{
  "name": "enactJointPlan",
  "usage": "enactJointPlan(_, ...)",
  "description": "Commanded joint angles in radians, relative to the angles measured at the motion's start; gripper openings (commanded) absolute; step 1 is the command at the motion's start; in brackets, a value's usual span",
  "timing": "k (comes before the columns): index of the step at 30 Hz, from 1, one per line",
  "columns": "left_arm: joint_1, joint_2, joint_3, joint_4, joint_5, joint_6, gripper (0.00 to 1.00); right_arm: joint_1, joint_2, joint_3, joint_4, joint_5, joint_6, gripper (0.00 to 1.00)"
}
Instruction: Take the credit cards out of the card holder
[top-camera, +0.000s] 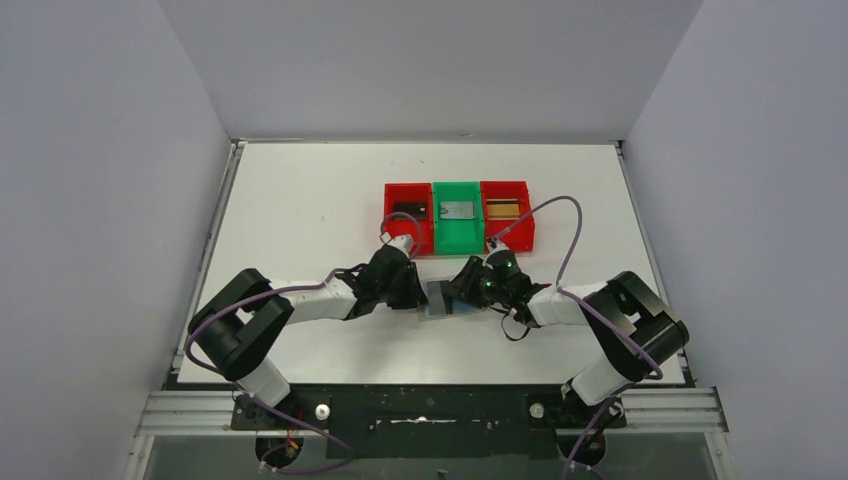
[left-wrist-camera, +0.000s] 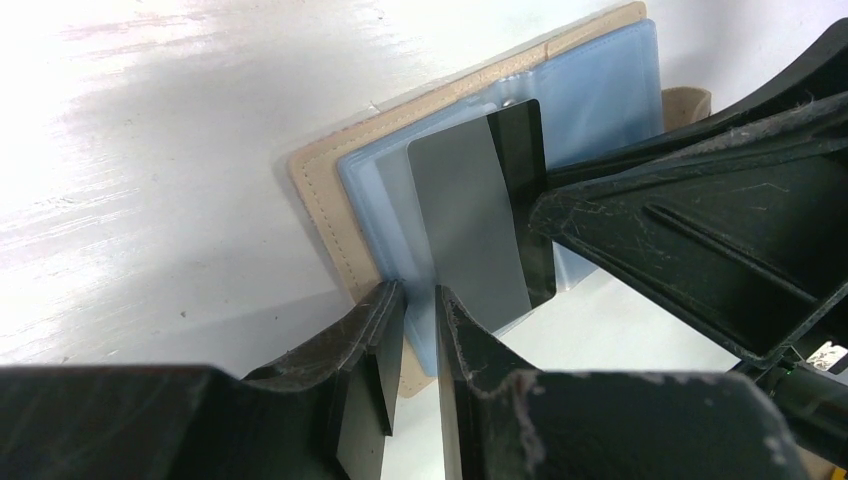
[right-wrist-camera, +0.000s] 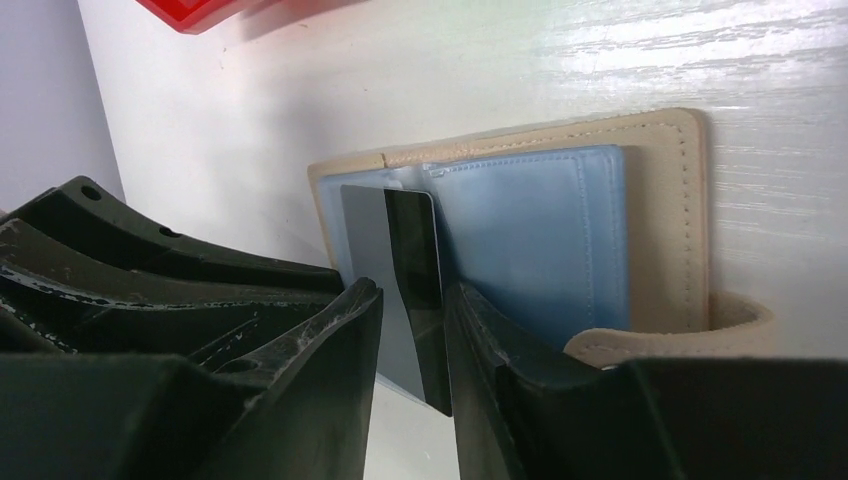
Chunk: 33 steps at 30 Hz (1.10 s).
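Left end effector (left-wrist-camera: 420, 300) pinches card holder (left-wrist-camera: 320, 190), right end effector (right-wrist-camera: 412, 300) ajar, credit card (right-wrist-camera: 400, 240) half-hidden

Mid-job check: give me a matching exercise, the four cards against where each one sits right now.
Cards:
1. dark card
2. silver-grey card
3. gold-brown card
4. grey-and-black card

Places:
A. green bin
B. card holder, sticking partway out of its blue sleeve
C. right red bin
D. left red bin

Pairs: 1-D, 2-A, 3-C, 4-B.
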Motion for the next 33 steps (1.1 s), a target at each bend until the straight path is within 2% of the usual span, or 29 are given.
enactJointPlan(1,-0.006,0.007,0.021,-0.078,0.006,0.034,0.18,0.001,0.026,-0.011,0.030,0.027,0.017,0.32)
enactJointPlan(5,-0.005,0.006,0.021,-0.076,0.004,0.034,0.17,0.005,0.029,-0.018,0.051,0.020,0.015,0.28)
enactJointPlan(11,-0.007,-0.002,0.024,-0.078,-0.007,0.034,0.16,0.006,0.005,-0.046,0.096,0.008,0.022,0.16)
enactJointPlan(14,-0.007,-0.006,0.026,-0.078,-0.011,0.036,0.15,0.005,-0.011,-0.049,0.078,0.023,0.021,0.09)
enactJointPlan(15,-0.006,-0.009,0.028,-0.078,-0.011,0.035,0.15,0.004,-0.017,-0.051,0.076,0.026,0.019,0.02)
enactJointPlan(16,-0.007,-0.011,0.029,-0.078,-0.012,0.035,0.15,0.004,-0.023,-0.054,0.073,0.031,0.019,0.00)
enactJointPlan(17,-0.007,-0.014,0.030,-0.078,-0.013,0.034,0.19,0.003,-0.028,-0.055,0.068,0.037,0.020,0.00)
enactJointPlan(20,-0.007,-0.032,0.031,-0.079,-0.024,0.028,0.39,0.002,-0.041,-0.063,0.057,0.054,0.027,0.00)
enactJointPlan(22,-0.007,-0.047,0.031,-0.083,-0.033,0.026,0.47,0.000,-0.053,-0.069,0.047,0.073,0.036,0.00)
enactJointPlan(28,-0.007,-0.046,0.037,-0.096,-0.039,0.027,0.50,-0.002,-0.075,-0.079,0.027,0.108,0.044,0.01)
enactJointPlan(33,-0.012,-0.007,0.036,-0.083,-0.015,0.044,0.47,-0.002,-0.060,-0.071,0.036,0.082,0.045,0.04)
